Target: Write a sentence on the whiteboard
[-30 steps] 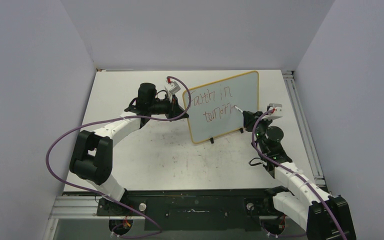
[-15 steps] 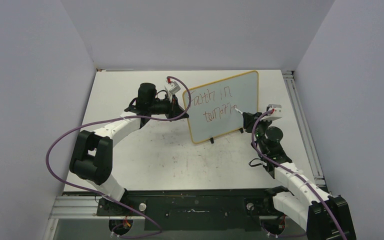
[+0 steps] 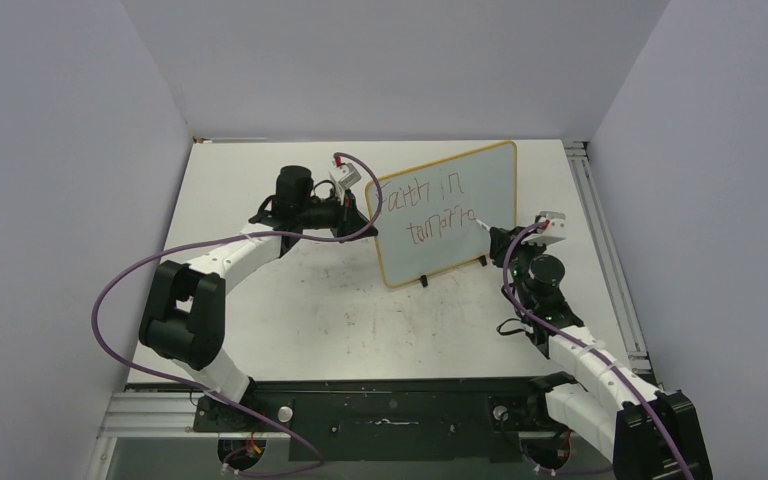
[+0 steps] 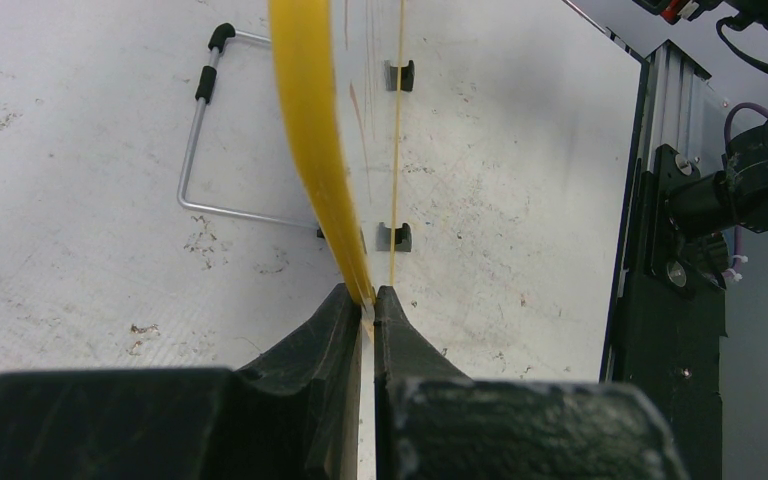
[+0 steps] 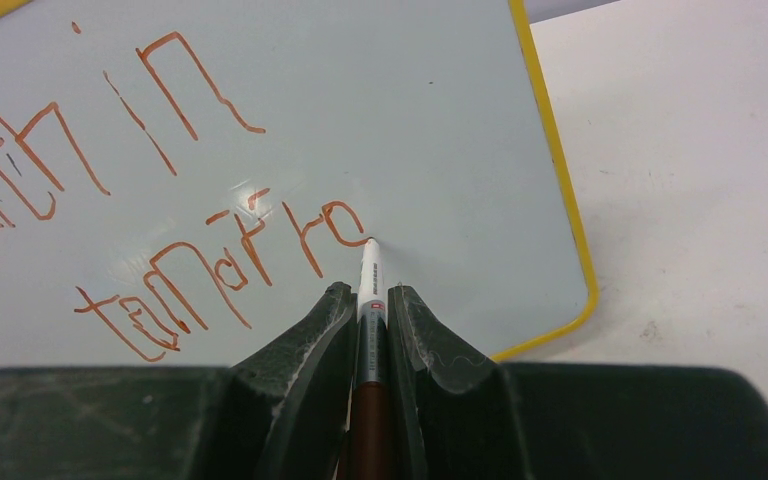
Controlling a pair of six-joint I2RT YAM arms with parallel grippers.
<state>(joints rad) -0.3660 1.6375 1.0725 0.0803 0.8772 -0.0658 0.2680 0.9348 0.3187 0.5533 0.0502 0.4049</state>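
The white table [image 3: 290, 310] is scuffed and speckled, and the whiteboard [image 3: 492, 172] stands upright on it towards the far side, turned a little to the right arm. The left gripper [image 4: 368, 300] is clenched on the board's left edge, with the yellow frame pinched between its jaws, so the board has a brace against the writing. From the right, the right gripper [image 5: 370, 300] is clamped tight round the marker [image 5: 370, 272], which points up and away with its tip touching the white surface.

The sentence [image 3: 435, 228] is partway done. "Faith in" runs along the top line, and below it there's something like "tomorro" in shaky reddish strokes. The tip sits right at the edge of that last round letter, so I'd say we're in the middle of the second word.

Next I reckon the pen has to shift a touch right and start the following letter. There's bare board left before the yellow rim, though not much. It calls for light pressure, and the left jaws must not slip.
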